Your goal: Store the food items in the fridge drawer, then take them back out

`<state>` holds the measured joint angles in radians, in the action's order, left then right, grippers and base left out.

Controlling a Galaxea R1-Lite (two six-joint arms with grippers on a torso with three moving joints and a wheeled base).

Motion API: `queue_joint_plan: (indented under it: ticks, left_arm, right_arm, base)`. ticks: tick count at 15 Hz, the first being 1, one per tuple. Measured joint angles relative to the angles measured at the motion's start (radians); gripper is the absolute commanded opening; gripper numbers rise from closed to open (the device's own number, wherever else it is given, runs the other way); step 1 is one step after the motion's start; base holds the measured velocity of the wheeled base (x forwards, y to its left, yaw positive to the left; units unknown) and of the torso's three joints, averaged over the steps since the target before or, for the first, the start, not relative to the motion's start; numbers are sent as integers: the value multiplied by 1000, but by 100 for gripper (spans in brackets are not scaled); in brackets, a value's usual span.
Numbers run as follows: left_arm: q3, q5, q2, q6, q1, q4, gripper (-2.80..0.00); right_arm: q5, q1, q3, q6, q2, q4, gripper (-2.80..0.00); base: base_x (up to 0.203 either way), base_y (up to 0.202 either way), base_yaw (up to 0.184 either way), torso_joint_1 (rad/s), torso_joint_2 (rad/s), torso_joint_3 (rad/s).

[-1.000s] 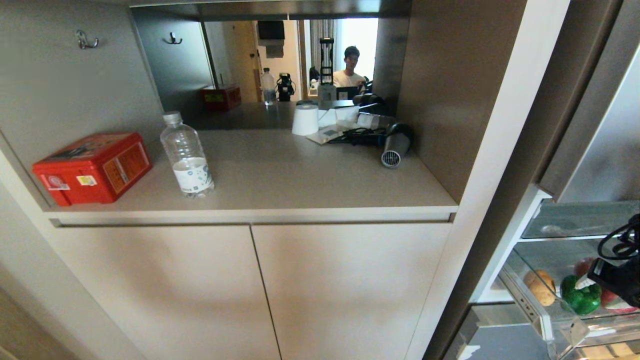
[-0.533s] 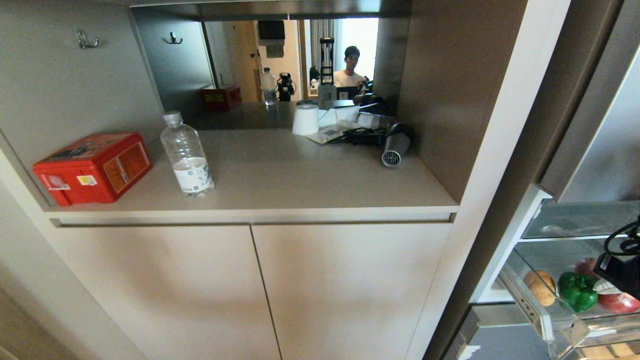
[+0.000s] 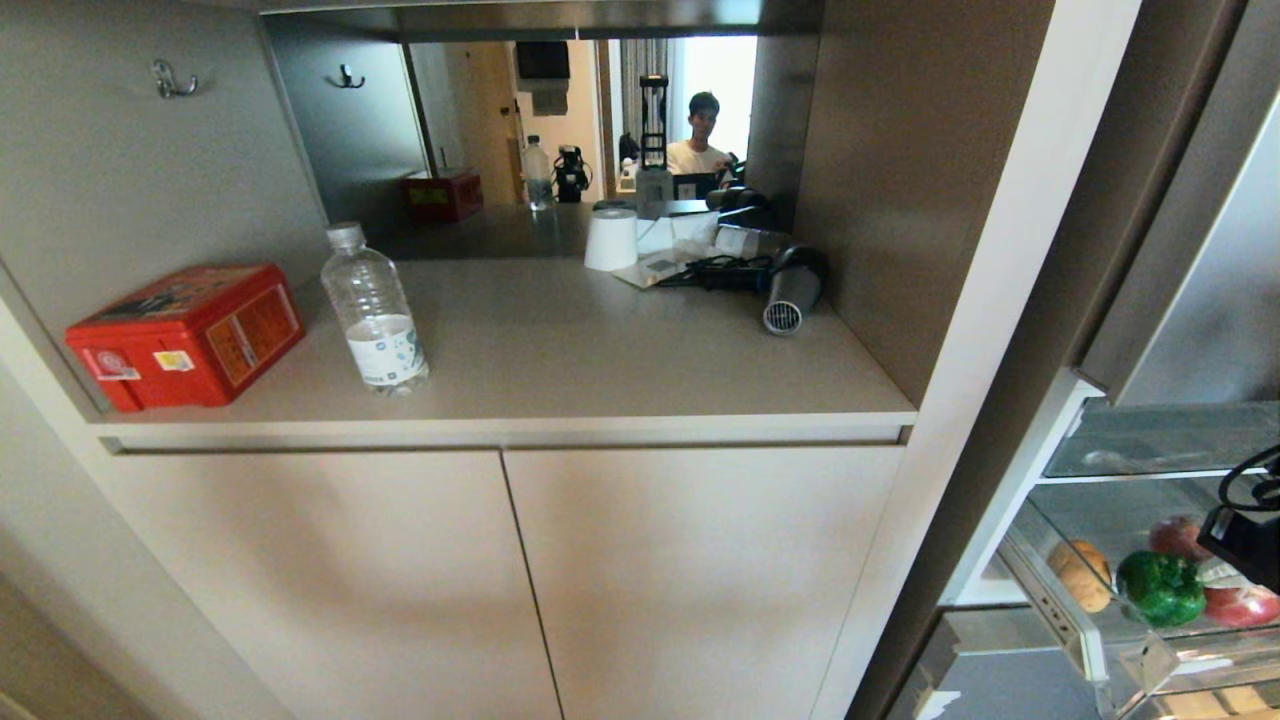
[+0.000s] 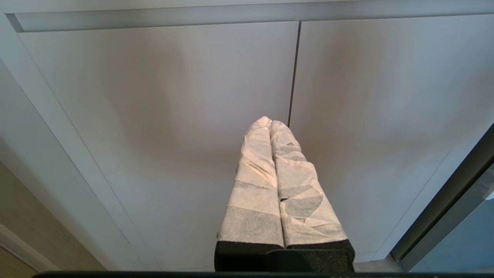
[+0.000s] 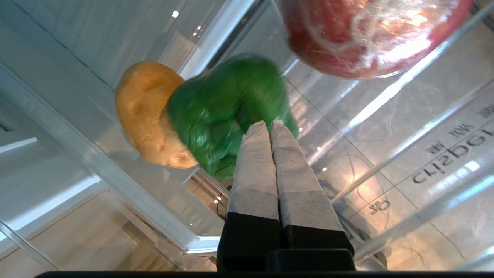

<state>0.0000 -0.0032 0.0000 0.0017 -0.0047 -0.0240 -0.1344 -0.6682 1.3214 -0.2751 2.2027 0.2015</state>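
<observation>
The pepper (image 5: 227,112) lies in the drawer (image 3: 1085,630), touching the potato (image 5: 148,112); the right end effector (image 5: 269,125) hangs over it pressed closed, holding nothing. To lift the pepper it should likely open wide, straddle the body and close gently; the glossy skin may slip. The left end effector (image 4: 269,122) is closed, parked by the cabinet doors.

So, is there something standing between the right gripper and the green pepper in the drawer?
Nothing visible does. The right gripper, shut and empty, hangs just by the bell pepper inside the fridge drawer. The potato lies on the pepper's far side, and a red fruit sits apart.
</observation>
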Motion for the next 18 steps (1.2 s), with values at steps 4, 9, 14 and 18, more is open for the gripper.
queue_joint_plan:
  ticks: [4, 9, 14, 18]
  left_arm:
    - [0, 0, 0, 0, 0, 0, -280]
    - [0, 0, 0, 0, 0, 0, -280]
    - [0, 0, 0, 0, 0, 0, -280]
    - [0, 0, 0, 0, 0, 0, -280]
  right_arm:
    - [-3, -16, 3, 2, -6, -1, -280]
    - [-12, -32, 21, 4, 14, -2, -280]
    - [-10, -34, 60, 3, 71, -1, -280]
    - [-7, -32, 88, 5, 116, 2, -280]
  base:
    - [0, 0, 0, 0, 0, 0]
    - [0, 0, 0, 0, 0, 0]
    - [0, 0, 0, 0, 0, 0]
    - [0, 0, 0, 0, 0, 0]
